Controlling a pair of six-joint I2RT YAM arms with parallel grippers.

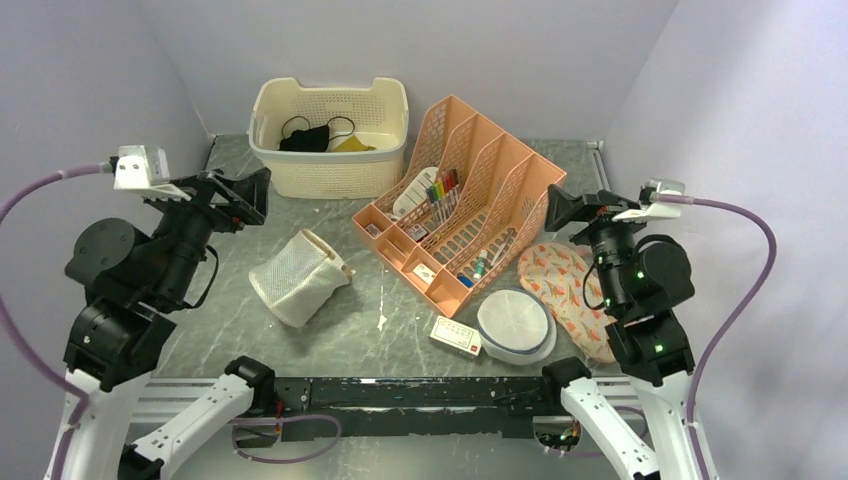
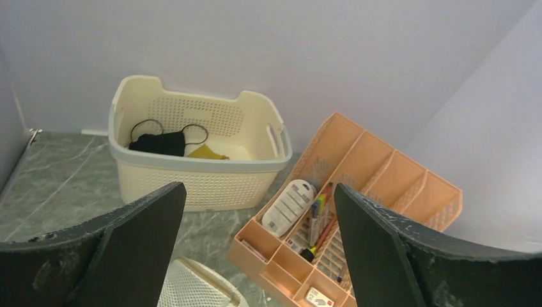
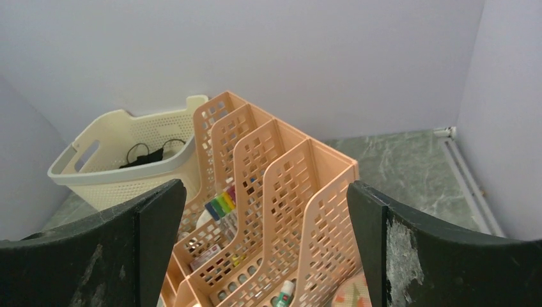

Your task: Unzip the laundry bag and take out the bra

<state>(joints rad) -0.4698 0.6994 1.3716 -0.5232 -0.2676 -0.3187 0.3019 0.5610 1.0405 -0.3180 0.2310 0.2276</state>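
Well, nothing of the task is done as things lie: the laundry bag (image 1: pixel 298 278) is on its side on the table (image 1: pixel 400 330), left of centre, in front of the cream basket (image 1: pixel 330 135) and just beside the orange file organizer (image 1: pixel 465 215), with its tan-trimmed end turned toward the organizer. I cannot see the bra anywhere; I take it to be inside the mesh. The black cloth with loops (image 1: pixel 305 138) in the basket looks more like a mask. My left gripper (image 2: pixel 257 192) hangs high up, left and in front of the bag with its fingers spread wide and nothing between them. My right gripper (image 3: pixel 265 185) hovers off the right side of the organizer, equally wide and empty. So I judge this to be the approach, before any grasp. Next I would bring the left arm down to pin the bag's body and send the right arm across for the zipper pull. I can't make out the pull from here, so finding it along the trim comes first. The white disc with a grey-blue rim (image 1: pixel 515 325) near the right arm is not my target.
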